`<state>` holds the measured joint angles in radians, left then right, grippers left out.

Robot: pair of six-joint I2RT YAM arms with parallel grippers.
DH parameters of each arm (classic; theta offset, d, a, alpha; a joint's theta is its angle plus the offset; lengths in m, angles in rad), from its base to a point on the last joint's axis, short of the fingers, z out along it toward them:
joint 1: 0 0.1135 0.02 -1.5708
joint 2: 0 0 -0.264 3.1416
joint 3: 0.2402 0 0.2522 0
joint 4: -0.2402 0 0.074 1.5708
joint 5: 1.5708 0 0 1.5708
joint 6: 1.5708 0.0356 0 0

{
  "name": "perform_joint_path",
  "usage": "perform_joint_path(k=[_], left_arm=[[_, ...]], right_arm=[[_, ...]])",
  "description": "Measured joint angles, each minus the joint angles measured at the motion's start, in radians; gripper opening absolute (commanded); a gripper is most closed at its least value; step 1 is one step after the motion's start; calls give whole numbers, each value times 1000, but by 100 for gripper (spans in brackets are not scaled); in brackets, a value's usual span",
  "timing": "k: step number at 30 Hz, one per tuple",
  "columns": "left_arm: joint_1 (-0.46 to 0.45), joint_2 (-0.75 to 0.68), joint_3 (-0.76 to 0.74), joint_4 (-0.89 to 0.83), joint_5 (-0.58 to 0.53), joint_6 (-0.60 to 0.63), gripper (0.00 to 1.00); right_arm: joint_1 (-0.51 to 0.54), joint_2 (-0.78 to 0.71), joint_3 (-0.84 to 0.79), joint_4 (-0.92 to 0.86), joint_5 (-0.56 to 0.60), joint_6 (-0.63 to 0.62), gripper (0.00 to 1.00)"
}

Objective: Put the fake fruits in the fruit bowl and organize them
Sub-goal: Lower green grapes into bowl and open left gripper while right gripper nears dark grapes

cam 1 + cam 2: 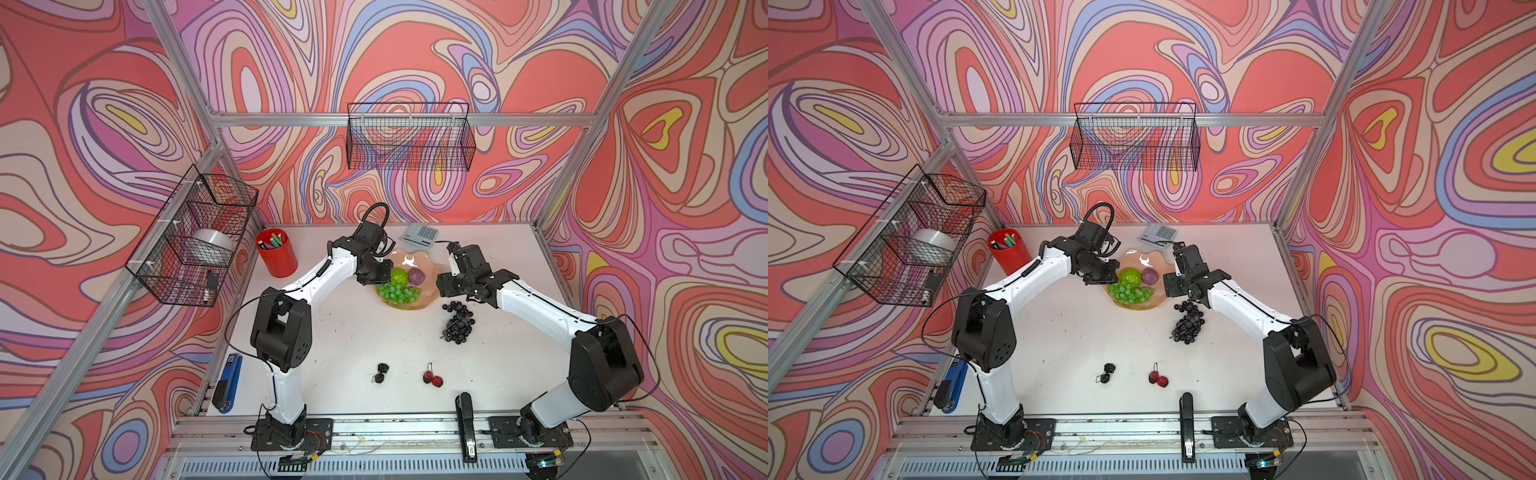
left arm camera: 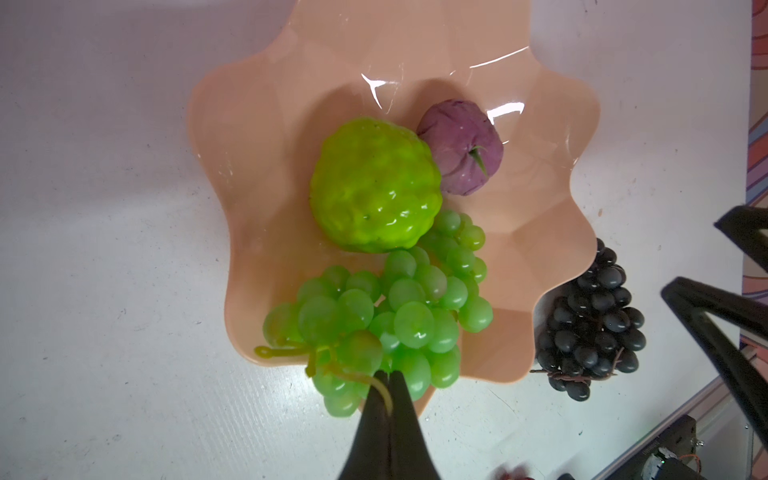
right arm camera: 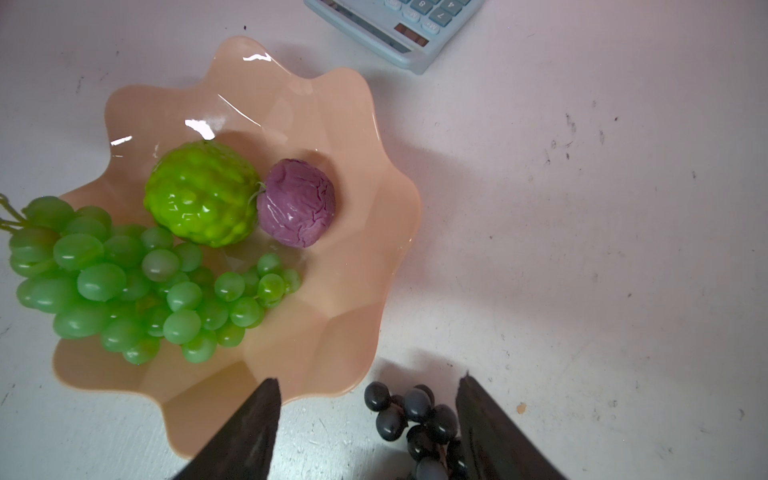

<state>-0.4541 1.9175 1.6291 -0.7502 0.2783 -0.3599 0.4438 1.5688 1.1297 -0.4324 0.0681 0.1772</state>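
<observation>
The peach-pink fruit bowl (image 1: 409, 258) (image 2: 257, 137) holds a lime-green bumpy ball (image 2: 374, 187), a purple ball (image 2: 461, 149) and a green grape bunch (image 2: 399, 307) that hangs over its near rim. My left gripper (image 2: 388, 376) is shut on that bunch's stem at the rim. The dark purple grape bunch (image 1: 457, 322) (image 3: 415, 415) lies on the table just right of the bowl. My right gripper (image 3: 369, 380) hovers open over its upper end, touching nothing. A black cherry pair (image 1: 381, 372) and a red cherry pair (image 1: 433, 377) lie nearer the front.
A red pen cup (image 1: 276, 253) stands at the back left and a calculator (image 1: 419, 236) lies behind the bowl. A blue stapler (image 1: 228, 382) sits at the front left edge, a black stapler (image 1: 466, 424) on the front rail. Wire baskets (image 1: 409, 137) hang on the walls.
</observation>
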Motion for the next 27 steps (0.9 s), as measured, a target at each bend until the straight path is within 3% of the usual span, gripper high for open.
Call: perform_joint_path(k=[10, 14, 17, 23, 27], left_arm=[[12, 70, 35, 27, -14, 17, 2], [17, 92, 63, 38, -12, 20, 20], [18, 93, 66, 38, -9, 20, 27], [18, 79, 69, 37, -8, 20, 63], [18, 45, 69, 37, -9, 24, 70]], right_arm=[[0, 0, 0, -8, -18, 11, 70], [0, 0, 0, -17, -32, 21, 70], [0, -7, 0, -40, -39, 28, 70], [0, -85, -10, -111, -52, 46, 71], [10, -161, -39, -154, -50, 64, 71]])
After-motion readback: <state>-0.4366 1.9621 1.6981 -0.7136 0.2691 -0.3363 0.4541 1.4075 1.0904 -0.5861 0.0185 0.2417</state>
